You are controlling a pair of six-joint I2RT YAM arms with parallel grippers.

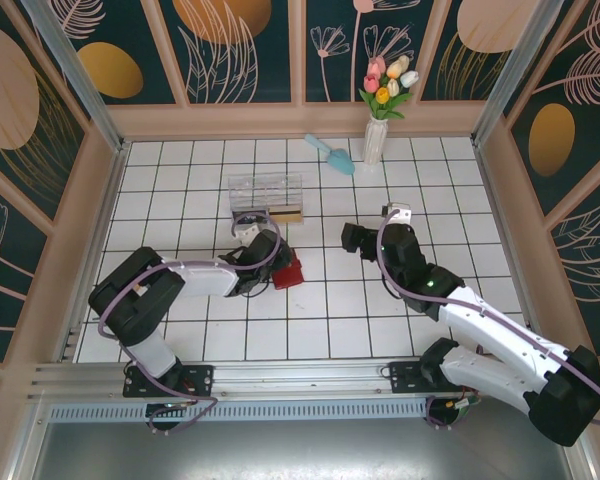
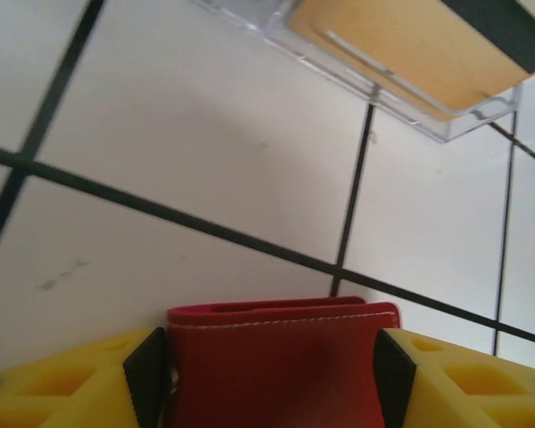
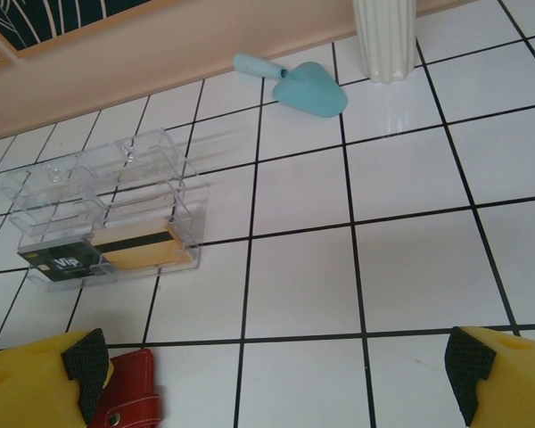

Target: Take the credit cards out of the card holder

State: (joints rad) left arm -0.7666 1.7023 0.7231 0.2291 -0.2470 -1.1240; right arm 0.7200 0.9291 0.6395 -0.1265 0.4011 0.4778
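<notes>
My left tool (image 2: 270,374) is clamped on the card holder (image 2: 267,339), a black pad pressed to each side of it, low over the counter (image 2: 205,160) and near the clear box (image 2: 401,98). From above, the holder sits between my two arms, just in front of that box. My right tool (image 3: 276,366) stands spread wide with nothing in it, above bare tiles.

I judge the holder light and soft. It looks like stitched red leather or an imitation, so it will give under a hard squeeze and may pinch its pockets shut on whatever is inside. I would hold it by the spine or the outer covers and leave the pocket mouths free. I cannot tell whether any cards are inside it.

A gold-tan card (image 3: 141,250) and a dark card (image 3: 64,263) lie in the clear box. Such cards are thin, stiff and slick, best nipped by an exposed short edge.

The only writing I can read is "VIP" on the dark card.
</notes>
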